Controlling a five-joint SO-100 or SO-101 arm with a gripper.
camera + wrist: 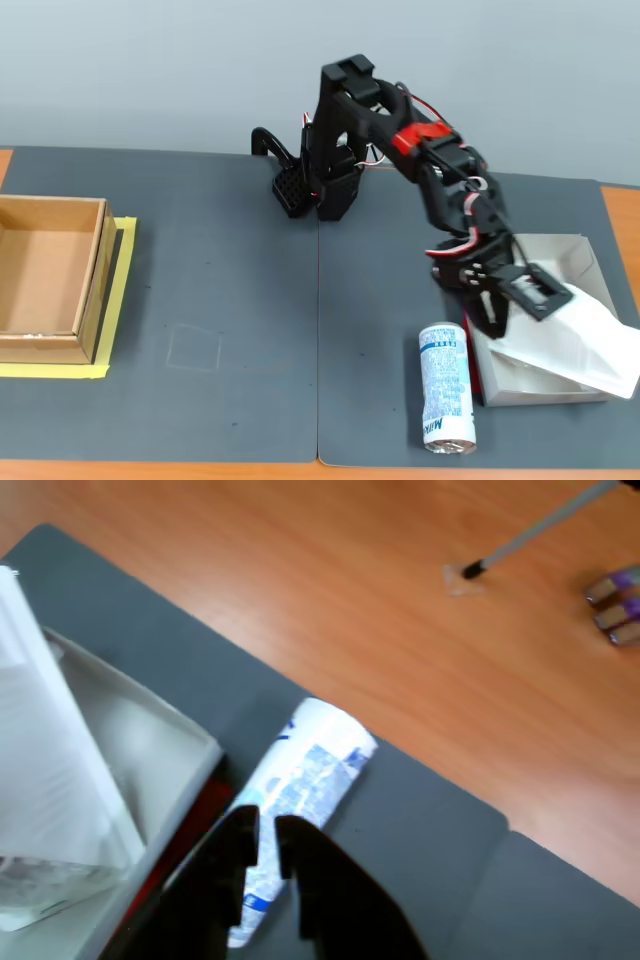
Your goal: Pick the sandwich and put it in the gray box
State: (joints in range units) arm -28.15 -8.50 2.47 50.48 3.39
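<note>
The sandwich [585, 330] is a flat white wrapped package lying tilted across the gray box [560, 247], with one end sticking out past the box's right side. In the wrist view it fills the left edge [45, 750], resting in the gray box [150, 715]. My gripper [492, 322] hangs over the box's left rim, between the sandwich and a white-and-blue can [445, 385]. In the wrist view the black fingers [266, 842] stand nearly together with nothing between them, just above the can [305, 775].
A brown cardboard box [45, 280] sits on yellow tape at the far left of the dark mat. The arm's base [320, 185] stands at the mat's back. In the wrist view, a gray rod [540, 530] and small purple items [620, 605] lie on the wooden table.
</note>
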